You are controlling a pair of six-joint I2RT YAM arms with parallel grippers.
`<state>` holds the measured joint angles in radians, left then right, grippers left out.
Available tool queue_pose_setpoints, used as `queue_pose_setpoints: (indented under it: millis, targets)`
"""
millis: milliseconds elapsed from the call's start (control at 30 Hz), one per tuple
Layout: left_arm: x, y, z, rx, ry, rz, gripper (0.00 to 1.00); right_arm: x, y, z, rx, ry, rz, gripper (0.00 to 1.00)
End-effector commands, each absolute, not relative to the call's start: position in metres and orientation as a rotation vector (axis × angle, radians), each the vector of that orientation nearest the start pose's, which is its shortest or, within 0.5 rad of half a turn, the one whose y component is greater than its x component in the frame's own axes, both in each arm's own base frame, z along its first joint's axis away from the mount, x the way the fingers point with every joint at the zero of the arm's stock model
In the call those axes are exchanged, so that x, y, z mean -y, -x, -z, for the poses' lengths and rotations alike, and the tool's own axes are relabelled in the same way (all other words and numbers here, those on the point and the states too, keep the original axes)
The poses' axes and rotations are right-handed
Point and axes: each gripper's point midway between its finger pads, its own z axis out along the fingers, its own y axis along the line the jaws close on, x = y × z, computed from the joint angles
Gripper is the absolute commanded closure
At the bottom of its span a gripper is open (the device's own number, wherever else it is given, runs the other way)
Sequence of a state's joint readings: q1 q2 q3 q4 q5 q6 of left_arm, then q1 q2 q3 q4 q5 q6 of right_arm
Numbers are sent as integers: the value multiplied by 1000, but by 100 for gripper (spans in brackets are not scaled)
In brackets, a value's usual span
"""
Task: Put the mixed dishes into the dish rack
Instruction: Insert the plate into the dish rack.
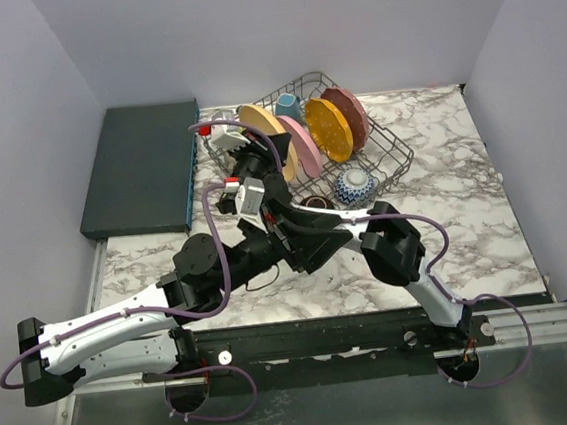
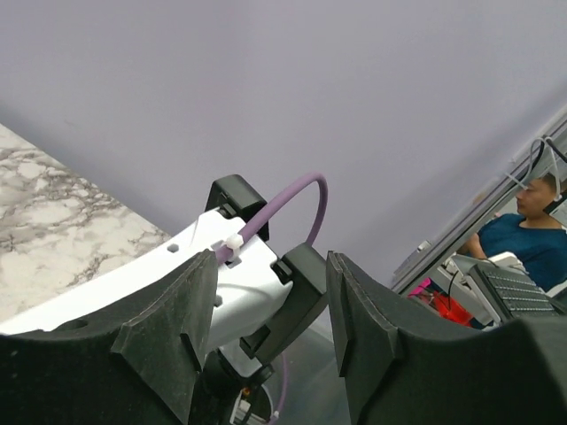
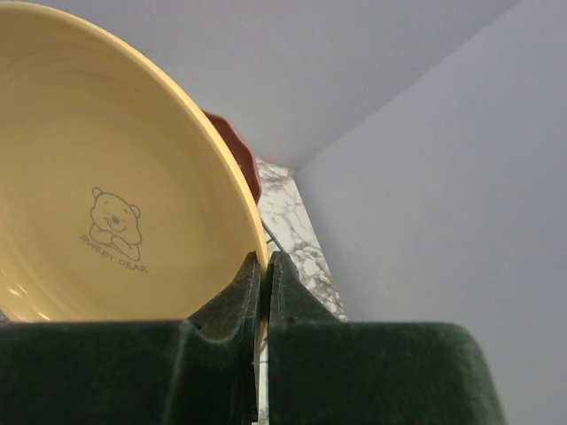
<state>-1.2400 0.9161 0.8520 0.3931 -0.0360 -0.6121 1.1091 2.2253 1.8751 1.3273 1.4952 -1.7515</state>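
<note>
The dish rack (image 1: 390, 152) stands at the back of the marble table. Upright in it are a pink plate (image 1: 303, 146), an orange dotted plate (image 1: 328, 128) and a dark red plate (image 1: 351, 112), with a blue mug (image 1: 288, 105) behind them. My right gripper (image 1: 262, 154) (image 3: 266, 261) is shut on the rim of a tan plate (image 1: 258, 123) (image 3: 115, 177) with a bear print, held on edge over the rack's left end. The left gripper (image 1: 349, 227) (image 2: 272, 261) is open and empty, pointing at the right arm. A blue-white bowl (image 1: 354, 186) and a small brown bowl (image 1: 315, 202) sit by the rack's front.
A flat dark teal slab (image 1: 143, 166) lies at the back left. The right arm's white link and its purple cable (image 2: 292, 199) fill the space just ahead of the left fingers (image 2: 363, 328). Both forearms cross over the table's middle.
</note>
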Motion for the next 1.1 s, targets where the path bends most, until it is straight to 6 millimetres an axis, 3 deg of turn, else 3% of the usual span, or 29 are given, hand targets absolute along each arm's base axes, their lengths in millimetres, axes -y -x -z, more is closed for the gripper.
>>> queue_pose_setpoints:
  millis: [0, 333, 467, 567, 633, 733, 833, 1000, 1067]
  targets:
    - [342, -96, -425, -1292, -391, 1599, 42, -342, -363, -375, -1479, 221, 806, 100]
    - [342, -83, -419, -1268, -463, 1642, 50, -349, -380, -370, -1464, 222, 817, 100]
    - [349, -77, -426, -1220, -508, 1675, 50, -375, -392, -366, -1471, 275, 736, 100]
    - [360, -69, -432, -1209, -557, 1716, 54, -406, -400, -344, -1564, 413, 565, 100]
    - [359, -67, -432, -1211, -561, 1729, 56, -412, -396, -326, -1773, 426, 252, 100]
    - [351, -70, -424, -1234, -524, 1718, 56, -382, -403, -311, -1830, 368, 281, 100]
    - [344, -74, -410, -1277, -504, 1682, 56, -374, -402, -294, -1888, 359, 204, 100]
    - [333, -85, -390, -1417, -482, 1567, 52, -360, -405, -270, -1920, 377, 342, 100]
    - [327, -86, -383, -1459, -508, 1514, 59, -354, -405, -268, -1913, 375, 376, 100]
